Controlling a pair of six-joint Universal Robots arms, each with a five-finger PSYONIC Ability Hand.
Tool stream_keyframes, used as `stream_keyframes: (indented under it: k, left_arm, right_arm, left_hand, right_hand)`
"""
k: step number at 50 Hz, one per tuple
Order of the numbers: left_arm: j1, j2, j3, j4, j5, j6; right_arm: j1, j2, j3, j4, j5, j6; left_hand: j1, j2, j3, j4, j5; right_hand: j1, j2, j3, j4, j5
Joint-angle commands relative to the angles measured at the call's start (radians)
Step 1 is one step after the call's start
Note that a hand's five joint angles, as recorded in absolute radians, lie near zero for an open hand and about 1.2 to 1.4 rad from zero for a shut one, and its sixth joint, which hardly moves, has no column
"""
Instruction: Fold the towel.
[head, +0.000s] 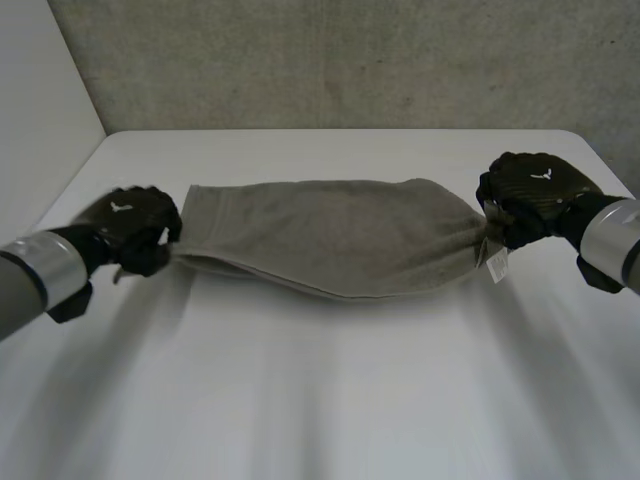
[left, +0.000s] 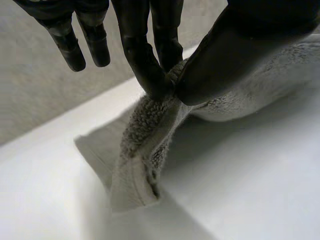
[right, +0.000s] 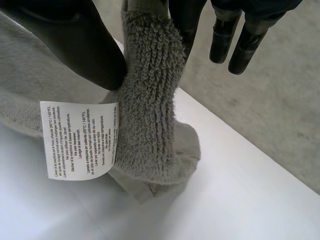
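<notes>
- While left hand (head: 130, 226) and right hand (head: 530, 192) pinch opposite towel (head: 330, 235) ends, holds look shallow.
- Uneven pulling could free an end, skewing the fold.

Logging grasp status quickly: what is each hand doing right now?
Left hand: shut on the towel, pinching one end.
Right hand: shut on the towel's other end, beside the care label.
</notes>
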Motion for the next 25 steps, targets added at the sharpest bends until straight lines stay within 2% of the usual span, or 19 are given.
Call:
stream_keyframes:
  k: [1,3,9,13,17,19,21,22,25]
  left_arm:
    - [0.078,0.133,0.010,-0.040,0.015,0.001]
    - [0.104,0.179,0.044,-0.053,0.035,-0.001]
    - [0.112,0.213,0.107,-0.056,0.049,-0.030]
    - [0.110,0.214,0.171,-0.048,0.049,-0.093]
    - [0.112,0.194,0.207,-0.022,0.044,-0.119]
    - [0.103,0.129,0.234,0.059,0.036,-0.122]
    - [0.092,0.068,0.259,0.111,0.026,-0.122]
    - [0.071,0.005,0.289,0.163,0.009,-0.122]
    - [0.035,-0.051,0.328,0.208,-0.011,-0.122]
  right_arm:
    - [-0.067,-0.095,-0.067,0.084,-0.055,-0.105]
    - [-0.082,-0.104,-0.093,0.084,-0.062,-0.107]
    - [-0.086,-0.115,-0.184,0.081,-0.065,-0.105]
    - [-0.075,-0.120,-0.203,0.055,-0.062,-0.107]
    - [-0.050,-0.117,-0.203,-0.097,-0.059,-0.114]
    - [-0.041,-0.108,-0.200,-0.163,-0.051,-0.113]
    - [0.005,-0.034,-0.207,-0.285,-0.051,-0.128]
    - [0.005,-0.034,-0.207,-0.285,-0.051,-0.128]
    - [0.052,0.064,-0.239,-0.395,-0.047,-0.168]
  left_hand:
    - [0.082,0.042,-0.049,-0.055,0.032]
    - [0.082,0.042,-0.049,-0.055,0.032]
    - [0.082,0.042,-0.049,-0.055,0.032]
    - [0.082,0.042,-0.049,-0.055,0.032]
    - [0.082,0.042,-0.049,-0.055,0.032]
    - [0.082,0.042,-0.049,-0.055,0.032]
    - [0.082,0.042,-0.049,-0.055,0.032]
    - [0.082,0.042,-0.049,-0.055,0.032]
    - [0.082,0.042,-0.049,-0.055,0.032]
  right_hand:
    - [0.121,0.107,-0.005,-0.053,0.058]
    - [0.121,0.107,-0.005,-0.053,0.058]
    - [0.121,0.107,-0.005,-0.053,0.058]
    - [0.121,0.107,-0.005,-0.053,0.058]
    - [0.121,0.107,-0.005,-0.053,0.058]
    - [0.121,0.107,-0.005,-0.053,0.058]
    - [0.121,0.107,-0.005,-0.053,0.058]
    - [0.121,0.107,-0.005,-0.053,0.058]
    - [0.121,0.107,-0.005,-0.053,0.058]
